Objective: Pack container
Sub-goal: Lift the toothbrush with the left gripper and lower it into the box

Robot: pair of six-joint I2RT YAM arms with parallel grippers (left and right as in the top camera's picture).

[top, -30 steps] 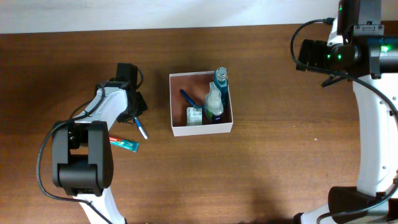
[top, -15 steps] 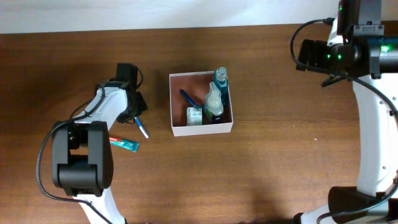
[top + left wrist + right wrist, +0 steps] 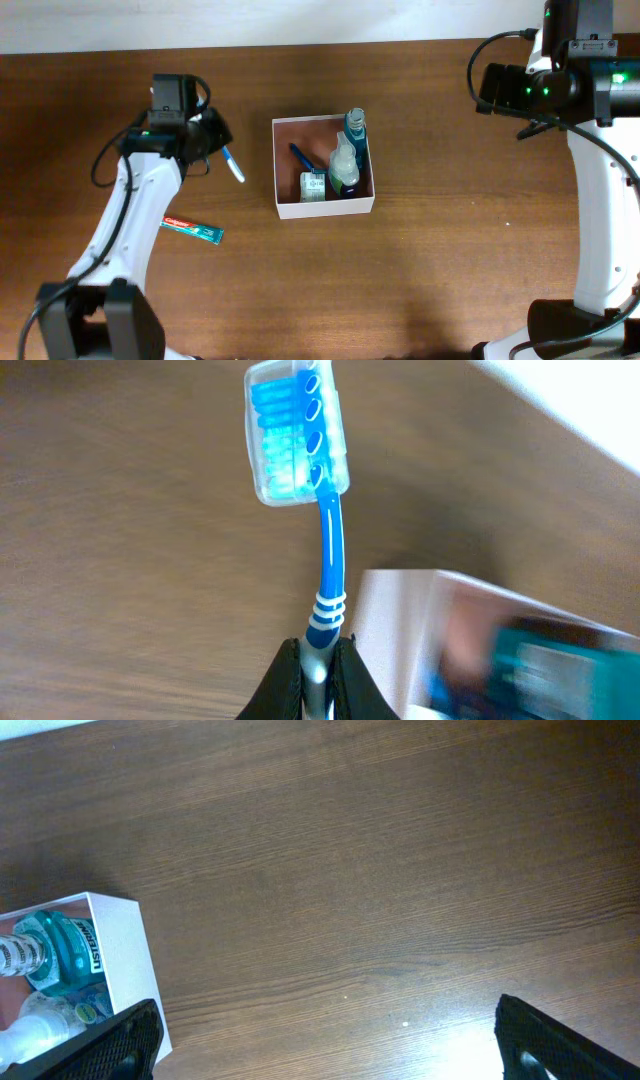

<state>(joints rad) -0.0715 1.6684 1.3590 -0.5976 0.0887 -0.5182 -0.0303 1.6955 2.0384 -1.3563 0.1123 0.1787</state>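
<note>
The container (image 3: 325, 208) sits on the brown desk (image 3: 450, 260) near its middle, open top up, with white outer walls and a reddish-brown floor. Inside, along its right wall, lie a teal mouthwash bottle (image 3: 354, 124) and a clear bottle (image 3: 344, 160). A dark blue stick-like item (image 3: 301, 157) lies slantwise further left, and a small white-and-green packet (image 3: 313, 185) sits near the front wall.

The left fingers (image 3: 288, 685) are pressed onto the middle of a blue toothbrush (image 3: 322, 560), pinching it. Its head, under a clear cap, points away from them. From overhead the toothbrush (image 3: 232, 163) sits to the left of the container and apart from it, angled toward the front. It is held clear of the desk. In the left wrist view the box shows only as a blur at the lower right.

A toothpaste tube (image 3: 192, 229) lies flat on the desk, nearer the front and left of the toothbrush.

The right fingers (image 3: 110, 1045) are spread wide and hold nothing, with bare desk between them. They are well to the right of the container (image 3: 125, 955), whose corner and mouthwash bottle (image 3: 60, 950) show at the left edge.
</note>
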